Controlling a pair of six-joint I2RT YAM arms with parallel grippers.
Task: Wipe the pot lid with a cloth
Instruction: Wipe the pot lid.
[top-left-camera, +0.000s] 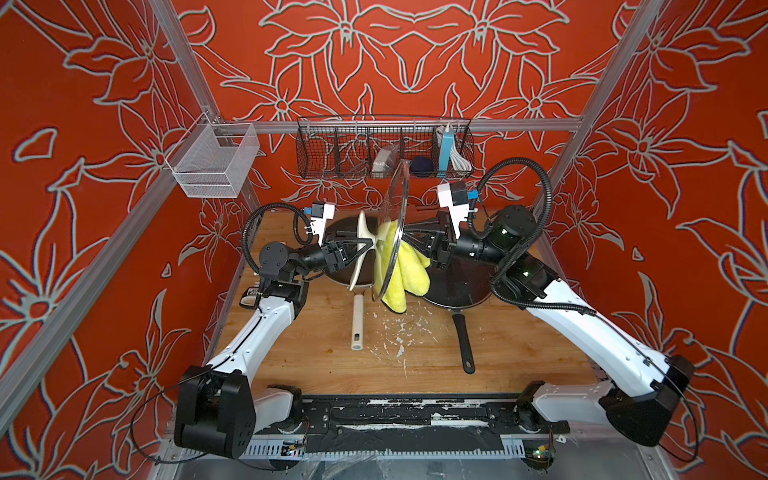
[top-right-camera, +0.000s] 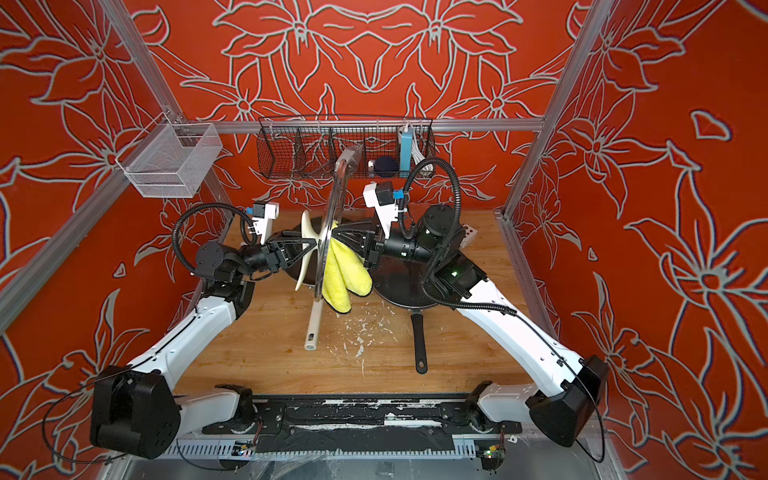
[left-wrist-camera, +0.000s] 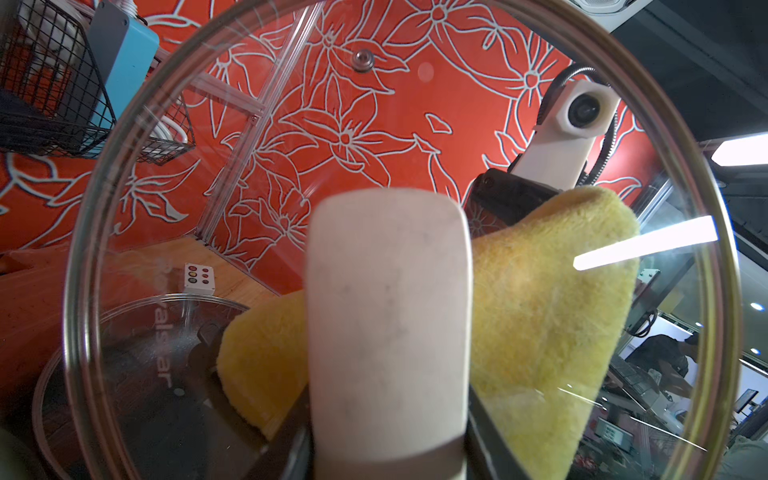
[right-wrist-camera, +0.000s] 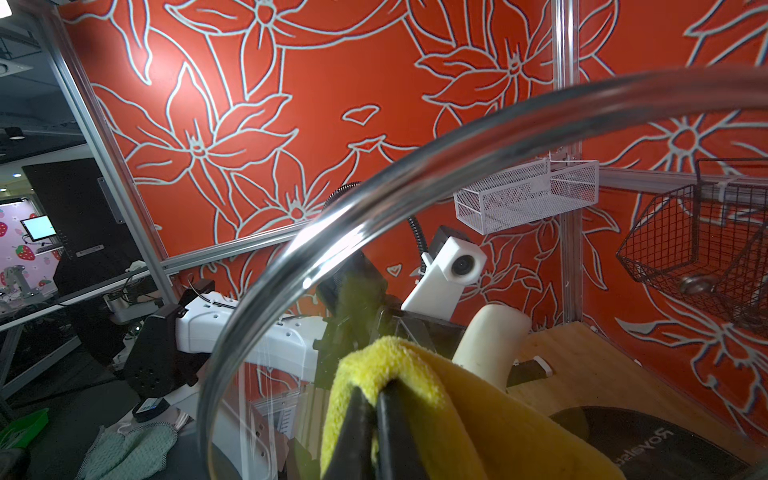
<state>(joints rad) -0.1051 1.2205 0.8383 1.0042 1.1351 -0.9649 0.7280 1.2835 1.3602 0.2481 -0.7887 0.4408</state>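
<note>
Near part of counter (top-left-camera: 316, 357): scatter of white flakes (top-left-camera: 395, 336) mid-counter. Left of the flakes, a cream pan handle (top-left-camera: 357, 324) points near; right of them, black pan handle (top-left-camera: 463, 340) points near. Black pan (top-left-camera: 457, 291) sits on counter at right, under the right arm's wrist. The pan of the cream handle is dark and mostly hidden under the left arm

Mid scene, above the pans: pot lid (top-left-camera: 392, 216), glass with a metal rim, is up off the counter, standing on edge and tilted, edge-on in both top views. Left claw (top-left-camera: 371, 243) comes in from the left and pinches the lid's cream handle (left-wrist-camera: 388, 311), one finger each side of it. Cloth (top-left-camera: 405, 270), yellow and fluffy, is on the lid's right face, top part against the glass, rest hanging in loose folds below the lid's lower rim, clear of the counter. Right claw (right-wrist-camera: 376, 399) comes in from the right, fingers pressed together on a fold of the cloth, tips at the glass. Left wrist view shows the cloth (left-wrist-camera: 540, 311) through the glass behind the handle

Far: small white button box (top-right-camera: 467, 235) on counter at far right. Black wire basket (top-left-camera: 332, 149) hangs on the back rail, blue box (top-left-camera: 446, 145) in its right end. White mesh basket (top-left-camera: 216, 162) hangs at far left
</note>
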